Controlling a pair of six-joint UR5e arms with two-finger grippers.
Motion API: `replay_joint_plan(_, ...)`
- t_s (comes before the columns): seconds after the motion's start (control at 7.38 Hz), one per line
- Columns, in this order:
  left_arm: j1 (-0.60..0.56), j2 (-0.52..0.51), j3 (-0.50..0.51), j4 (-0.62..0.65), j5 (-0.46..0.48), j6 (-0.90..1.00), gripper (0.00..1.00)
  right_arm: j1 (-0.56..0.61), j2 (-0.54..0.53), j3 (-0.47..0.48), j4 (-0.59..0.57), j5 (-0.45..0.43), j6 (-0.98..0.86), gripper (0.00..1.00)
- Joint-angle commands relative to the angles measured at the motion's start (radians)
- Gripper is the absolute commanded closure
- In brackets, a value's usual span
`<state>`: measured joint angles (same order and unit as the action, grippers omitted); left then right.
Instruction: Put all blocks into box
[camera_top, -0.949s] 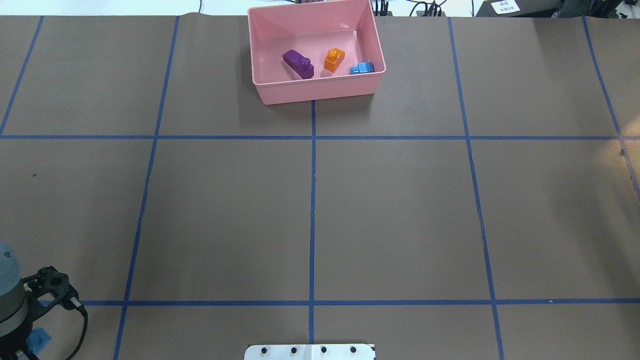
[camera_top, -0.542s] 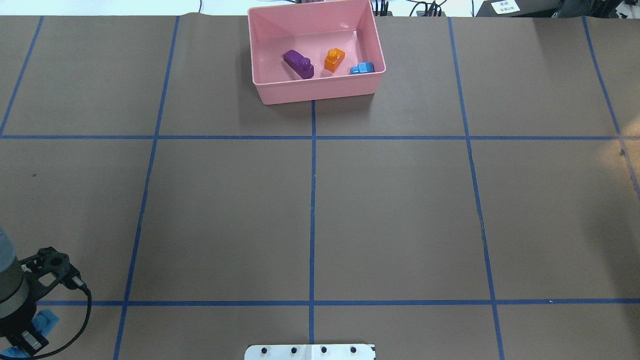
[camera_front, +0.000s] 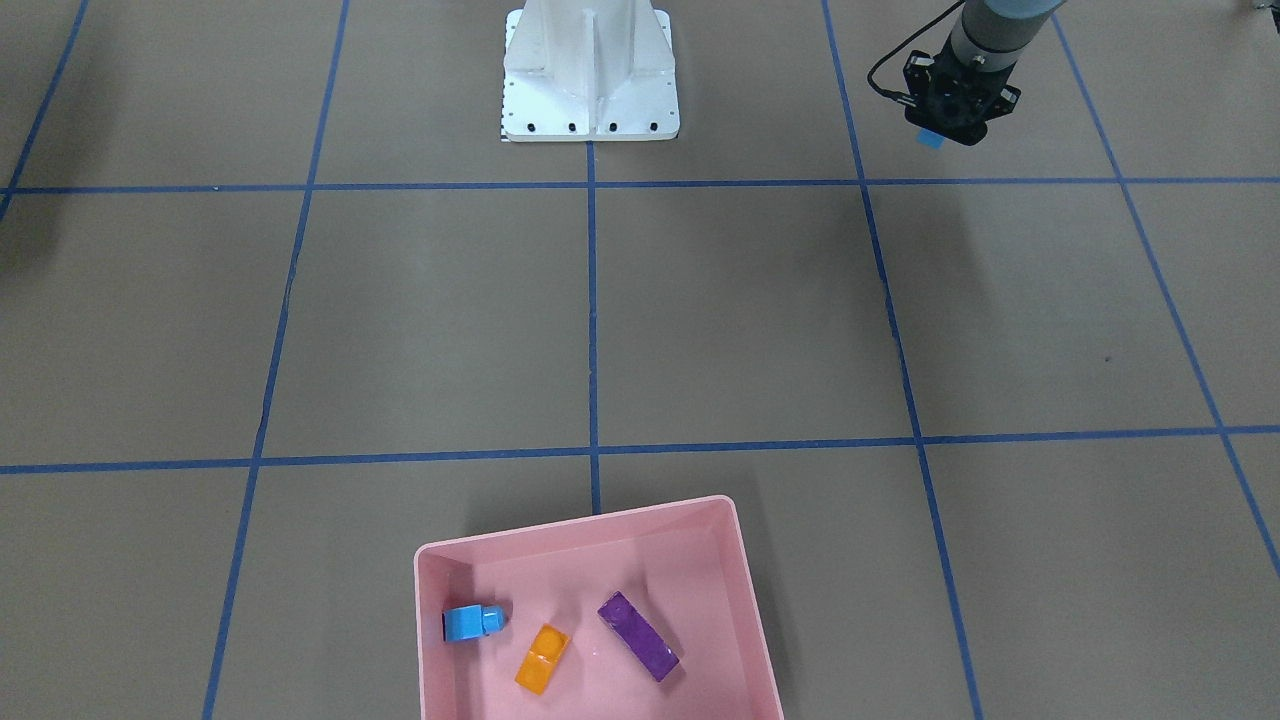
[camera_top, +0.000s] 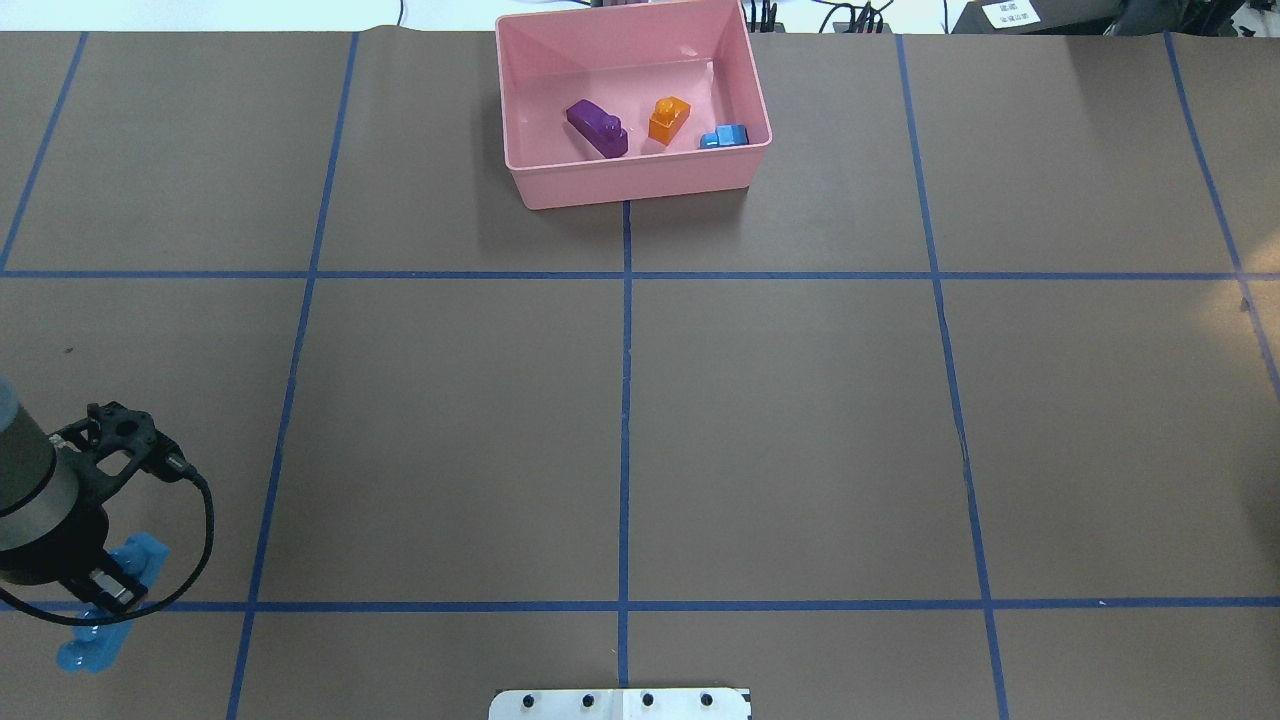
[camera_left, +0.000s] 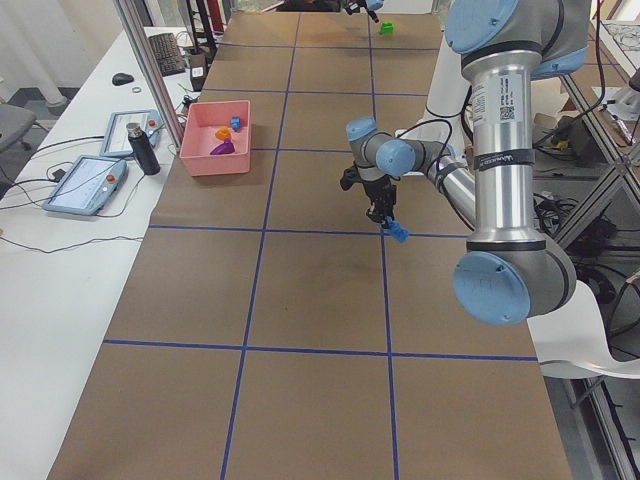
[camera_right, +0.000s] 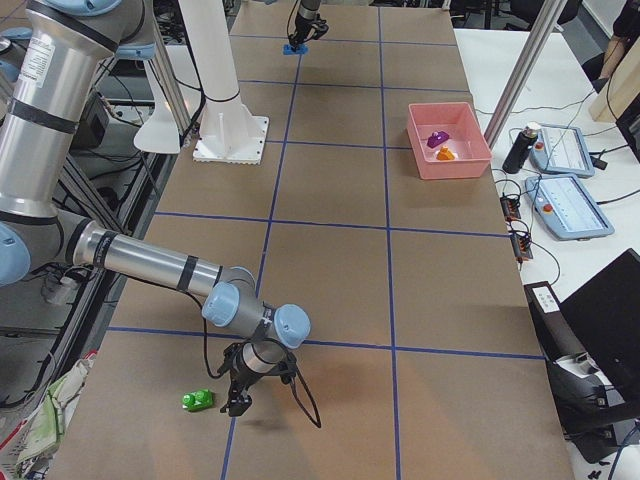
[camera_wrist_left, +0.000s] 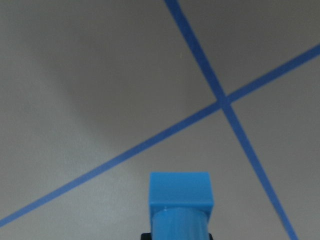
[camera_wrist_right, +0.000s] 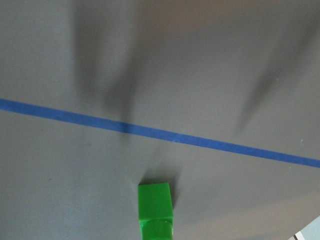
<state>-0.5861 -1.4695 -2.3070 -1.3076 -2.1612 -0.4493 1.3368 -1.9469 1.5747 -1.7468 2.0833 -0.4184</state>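
- Exterior front-facing: the left end effector (camera_front: 952, 128) stood at 1 o'clock, clenched on the long blue block (camera_front: 930, 141), of which only a corner showed. The box (camera_front: 590, 517) sat at 6 o'clock on the table (camera_front: 700, 320). It held the small blue block (camera_front: 468, 623), orange block (camera_front: 542, 658) and purple block (camera_front: 638, 636), ranged from 9 to 3 o'clock and none touching.
- Overhead exterior: the box lay at 12 o'clock. At 8 o'clock the left end effector gripped the long blue block near its middle, both ends projecting.
- Exterior left: the green block (camera_left: 386, 28) lay at 12 o'clock, at the table's far end, well apart from the box.
- Exterior right: the right end effector (camera_right: 240, 402) stood at 7 o'clock, with the green block just beside it at its 9 o'clock. Whether it was released or clenched could not be told.
- Left wrist: the long blue block showed end-on at 6 o'clock, with a tape crossing (camera_wrist_left: 223, 101) at 2 o'clock.
- Right wrist: the green block lay on the table at 6 o'clock.
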Motion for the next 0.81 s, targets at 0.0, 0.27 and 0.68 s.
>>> replay_joint_plan(0.0,-0.122,-0.118,0.038,0.001,-0.084,-0.002,1.0,-0.001,-0.012,-0.055,0.05,0.041,-0.002,0.0)
replay_joint_plan(0.27,-0.135,-0.161,0.092,-0.002,-0.088,0.003,1.0,-0.002,-0.01,-0.044,0.049,0.073,-0.008,0.0)
replay_joint_plan(0.68,-0.144,-0.227,0.118,-0.002,-0.092,-0.061,1.0,-0.002,-0.027,-0.056,0.049,0.127,-0.014,0.0)
